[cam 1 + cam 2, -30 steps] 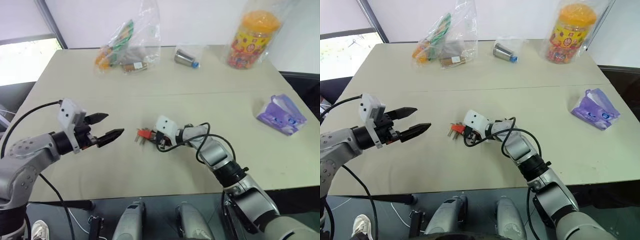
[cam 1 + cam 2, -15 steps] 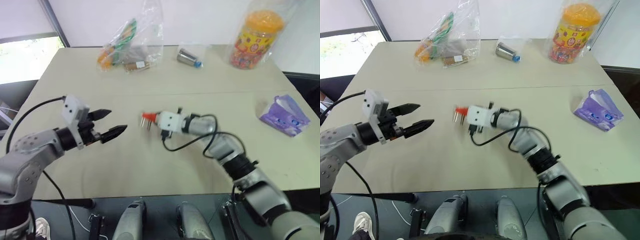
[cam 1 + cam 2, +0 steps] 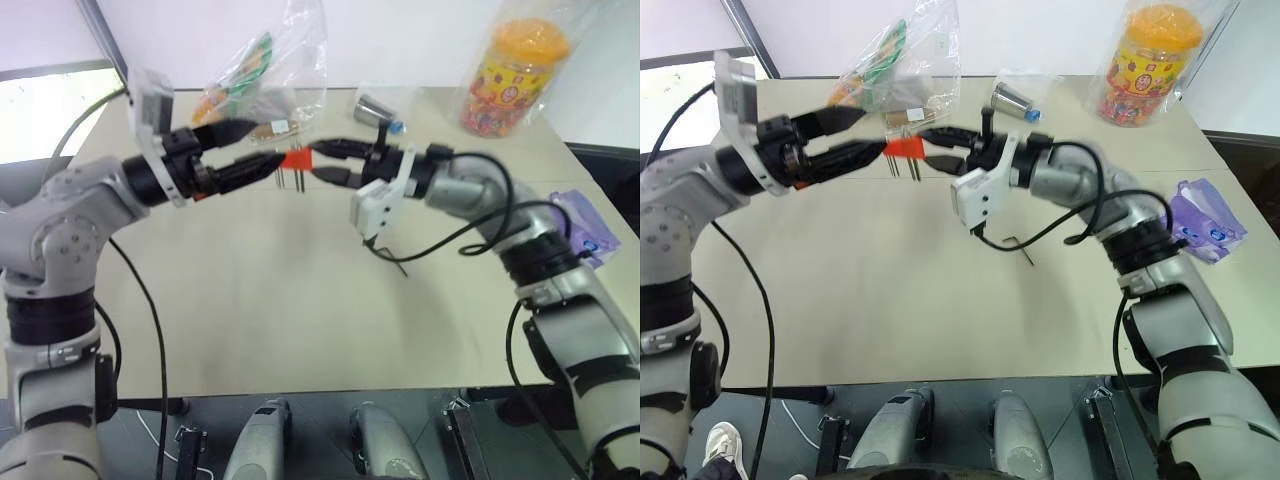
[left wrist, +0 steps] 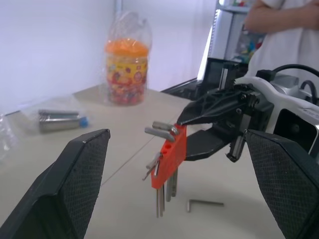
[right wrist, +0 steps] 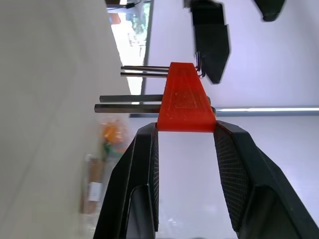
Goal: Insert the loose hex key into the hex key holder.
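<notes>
My right claw (image 3: 925, 147) is clenched on the hex key holder (image 3: 903, 146), gripping 1 end of the orange-red block between its 2 fingers and holding it in the air above the desk (image 3: 890, 290). The claw points level toward my left side. In the left wrist view the holder (image 4: 170, 155) stands on end, with several thin metal keys hanging down from it and 2 short bent ends sticking out near its top. In the right wrist view the block (image 5: 185, 99) sits squarely between the 2 black pads, keys projecting sideways.

My left claw (image 3: 862, 135) is released, its 2 fingers spread wide, with the tips just beside the free end of the holder. I cannot tell whether a tip touches it.

The loose hex key (image 3: 1017, 245) lies flat on the desk, below and to the right of the raised holder, well apart from both claws. It also shows in the left wrist view (image 4: 205, 203), lying to the right of the hanging keys.

At the far edge of the desk: a clear bag of items (image 3: 902, 75), a small metal cylinder (image 3: 1012, 101), a jar with an orange lid (image 3: 1148, 62). A purple packet (image 3: 1205, 222) lies at the right edge.
</notes>
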You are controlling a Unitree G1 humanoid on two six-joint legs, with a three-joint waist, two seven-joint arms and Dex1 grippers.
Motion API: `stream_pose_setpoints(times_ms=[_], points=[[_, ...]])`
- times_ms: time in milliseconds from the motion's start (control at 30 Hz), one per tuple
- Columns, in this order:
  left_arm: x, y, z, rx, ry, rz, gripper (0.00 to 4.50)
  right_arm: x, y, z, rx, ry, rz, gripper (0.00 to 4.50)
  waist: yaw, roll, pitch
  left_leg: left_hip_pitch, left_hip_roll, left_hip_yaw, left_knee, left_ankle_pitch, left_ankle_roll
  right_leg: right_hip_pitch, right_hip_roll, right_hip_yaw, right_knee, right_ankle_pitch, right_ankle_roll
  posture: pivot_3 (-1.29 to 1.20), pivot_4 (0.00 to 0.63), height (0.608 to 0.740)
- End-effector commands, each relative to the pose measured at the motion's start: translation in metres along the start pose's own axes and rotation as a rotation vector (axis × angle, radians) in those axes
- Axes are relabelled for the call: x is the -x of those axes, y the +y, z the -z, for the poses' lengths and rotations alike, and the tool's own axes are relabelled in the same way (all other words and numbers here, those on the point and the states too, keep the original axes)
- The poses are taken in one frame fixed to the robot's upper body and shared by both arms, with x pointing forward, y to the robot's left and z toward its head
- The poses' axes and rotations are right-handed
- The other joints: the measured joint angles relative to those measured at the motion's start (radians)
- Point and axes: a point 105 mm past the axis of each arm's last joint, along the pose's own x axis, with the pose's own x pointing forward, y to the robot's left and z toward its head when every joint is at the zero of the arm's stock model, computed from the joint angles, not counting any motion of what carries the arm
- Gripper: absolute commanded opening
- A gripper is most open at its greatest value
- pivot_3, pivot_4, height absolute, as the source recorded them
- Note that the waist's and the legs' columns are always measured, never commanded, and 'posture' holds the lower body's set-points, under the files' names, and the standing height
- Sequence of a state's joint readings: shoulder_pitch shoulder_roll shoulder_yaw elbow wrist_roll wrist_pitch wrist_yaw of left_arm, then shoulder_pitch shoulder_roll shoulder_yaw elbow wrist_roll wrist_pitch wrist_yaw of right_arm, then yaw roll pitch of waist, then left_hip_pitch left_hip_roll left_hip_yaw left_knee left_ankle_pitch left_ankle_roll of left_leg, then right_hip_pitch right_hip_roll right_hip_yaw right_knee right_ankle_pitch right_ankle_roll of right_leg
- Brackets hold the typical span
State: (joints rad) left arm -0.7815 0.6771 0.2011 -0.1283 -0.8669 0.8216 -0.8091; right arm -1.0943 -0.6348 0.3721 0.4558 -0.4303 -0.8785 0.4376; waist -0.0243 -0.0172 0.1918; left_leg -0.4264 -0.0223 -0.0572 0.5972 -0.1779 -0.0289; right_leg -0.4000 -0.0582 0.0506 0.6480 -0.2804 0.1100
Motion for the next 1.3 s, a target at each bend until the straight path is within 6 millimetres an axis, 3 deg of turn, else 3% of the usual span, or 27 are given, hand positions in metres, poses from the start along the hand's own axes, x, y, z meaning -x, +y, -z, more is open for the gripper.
stream_pose_setpoints(times_ms=[33, 600, 933, 1067, 1233, 1267, 1300], points=[[-0.004, -0.004, -0.009, 0.012, -0.035, 0.049, 4.5, 0.006, -0.022, 0.001, 0.059, -0.023, 0.059, 1.05, -0.001, 0.0, 0.0, 0.0, 0.0, 0.0, 0.0, 0.0, 0.0, 0.0, 0.0, 0.0, 0.0, 0.0, 0.0, 0.0, 0.15, 0.74], [-0.009, -0.011, 0.0, 0.025, -0.004, 0.123, 4.5, 0.006, -0.037, -0.002, 0.089, -0.076, 0.082, 1.05, -0.015, 0.0, 0.001, 0.0, 0.0, -0.001, 0.0, 0.001, -0.001, 0.0, 0.0, 0.0, 0.001, 0.0, 0.0, 0.0, 0.15, 0.74], [-0.009, -0.005, 0.008, 0.033, 0.009, 0.106, 4.5, 0.005, -0.039, -0.003, 0.085, -0.079, 0.083, 1.05, -0.019, 0.0, 0.001, 0.0, 0.0, -0.001, 0.0, 0.001, -0.001, 0.0, 0.0, 0.0, 0.002, 0.0, 0.0, 0.0, 0.15, 0.74], [-0.011, -0.004, 0.008, 0.031, 0.003, 0.103, 3.19, 0.005, -0.038, -0.004, 0.09, -0.082, 0.073, 1.05, -0.019, 0.0, 0.001, 0.0, 0.0, -0.001, 0.0, 0.001, -0.001, 0.0, 0.0, 0.0, 0.002, 0.0, 0.0, 0.0, 0.15, 0.74], [-0.014, -0.004, 0.006, 0.033, -0.009, 0.103, 0.42, 0.005, -0.036, -0.006, 0.089, -0.088, 0.063, 1.05, -0.019, 0.0, 0.001, 0.0, 0.0, -0.001, 0.0, 0.001, -0.001, 0.0, 0.0, 0.0, 0.002, 0.0, 0.0, 0.0, 0.15, 0.74], [-0.014, -0.004, 0.006, 0.034, -0.009, 0.104, 0.02, 0.005, -0.036, -0.007, 0.088, -0.089, 0.062, 1.05, -0.019, 0.0, 0.001, 0.0, 0.0, -0.001, 0.0, 0.001, -0.001, 0.0, 0.0, 0.0, 0.002, 0.0, 0.0, 0.0, 0.15, 0.74], [-0.015, -0.004, 0.006, 0.034, -0.012, 0.107, 0.02, 0.004, -0.034, -0.008, 0.086, -0.093, 0.057, 1.05, -0.019, 0.0, 0.001, 0.0, 0.0, -0.001, 0.0, 0.001, -0.001, 0.0, 0.0, 0.0, 0.002, 0.0, 0.0, 0.0, 0.15, 0.74]])
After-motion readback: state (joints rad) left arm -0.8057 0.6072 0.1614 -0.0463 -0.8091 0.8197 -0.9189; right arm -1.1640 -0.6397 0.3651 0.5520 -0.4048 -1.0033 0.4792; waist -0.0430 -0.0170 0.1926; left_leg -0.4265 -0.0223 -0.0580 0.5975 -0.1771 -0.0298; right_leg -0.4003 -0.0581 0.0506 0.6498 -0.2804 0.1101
